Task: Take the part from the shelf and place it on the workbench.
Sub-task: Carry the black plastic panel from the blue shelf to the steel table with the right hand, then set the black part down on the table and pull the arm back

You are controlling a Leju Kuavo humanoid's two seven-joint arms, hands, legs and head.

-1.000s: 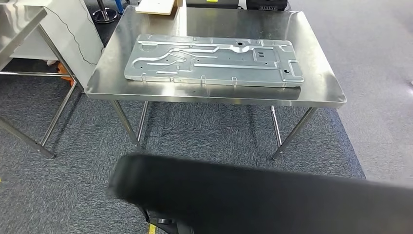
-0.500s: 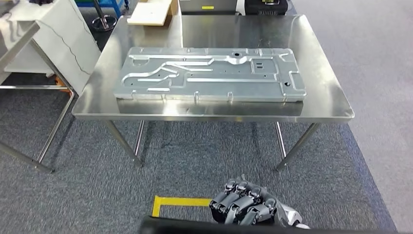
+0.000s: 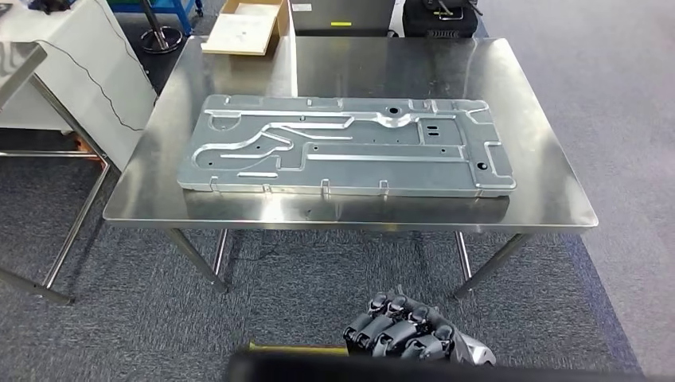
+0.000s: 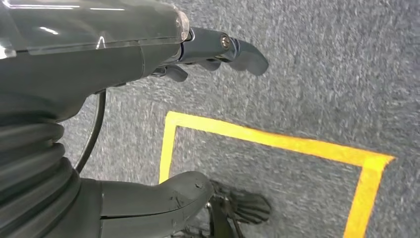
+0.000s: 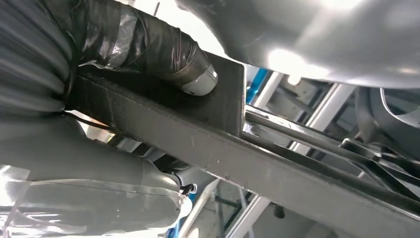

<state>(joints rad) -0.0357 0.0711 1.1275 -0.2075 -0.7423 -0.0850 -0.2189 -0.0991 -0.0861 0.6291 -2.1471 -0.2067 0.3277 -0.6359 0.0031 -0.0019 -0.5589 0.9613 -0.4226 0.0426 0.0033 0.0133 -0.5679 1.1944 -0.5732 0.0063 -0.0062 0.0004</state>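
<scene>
A dark flat part [image 3: 414, 372] runs along the bottom edge of the head view. My right hand [image 3: 410, 338] curls its fingers over its top edge and holds it. Seen from the right wrist, the taped thumb [image 5: 148, 49] presses on the same dark bar [image 5: 237, 144]. The steel workbench [image 3: 549, 199] stands ahead of me, beyond a strip of carpet. My left hand [image 4: 124, 54] hangs over the carpet, its fingers and thumb apart and holding nothing.
A large stamped metal plate [image 3: 342, 147] covers part of the workbench top. A cardboard box [image 3: 243, 28] and a black case [image 3: 442, 16] sit at its far edge. Another steel table [image 3: 16, 60] and a white panel [image 3: 79, 72] stand to the left. Yellow floor tape [image 4: 267, 141] marks the carpet.
The whole view has shifted: the workbench now looks larger and lower in the picture. The dark part has sunk to the picture's bottom edge, and my right hand on it has come into view.
</scene>
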